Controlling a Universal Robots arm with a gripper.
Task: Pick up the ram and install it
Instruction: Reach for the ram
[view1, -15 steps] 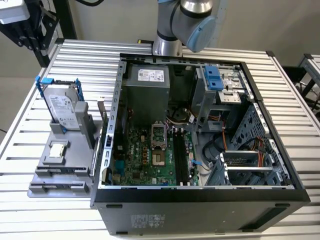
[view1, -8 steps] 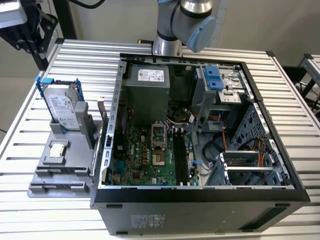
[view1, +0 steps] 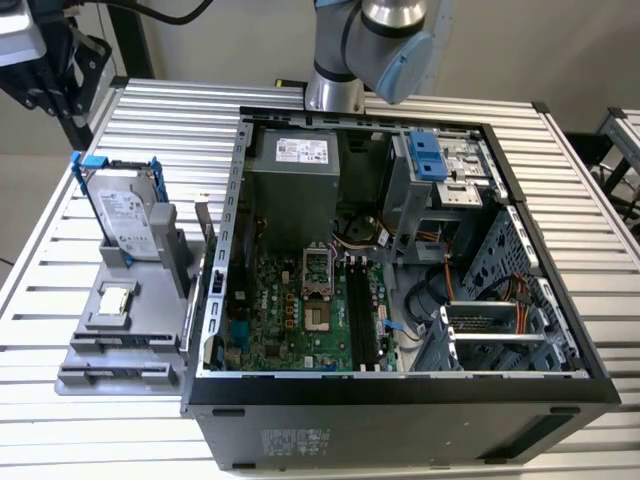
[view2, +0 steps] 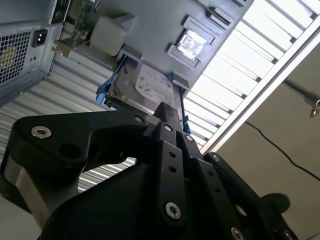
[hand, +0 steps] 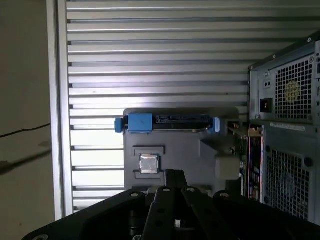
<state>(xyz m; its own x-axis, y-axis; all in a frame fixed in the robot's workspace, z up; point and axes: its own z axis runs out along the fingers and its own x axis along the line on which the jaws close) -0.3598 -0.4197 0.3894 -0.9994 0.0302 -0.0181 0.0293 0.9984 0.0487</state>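
Pincer (hand: 175, 175) looks closed and empty, hanging over the tray (hand: 185, 150). We reckon a circuit board (view2: 77, 22) stands on edge off toward the case (view2: 20, 50).

A ribbed aluminium table (view1: 585, 190) stands brightly lit on a pale floor (hand: 22, 75) crossed by a black cable (hand: 25, 131).

In the exterior view the arm (view1: 385, 40) shows at the far edge: a silver joint with a pale blue cap above a round grey column. In both wrist views the black end effector (hand: 174, 176) (view2: 167, 117) juts forward on bolted linkage bars.
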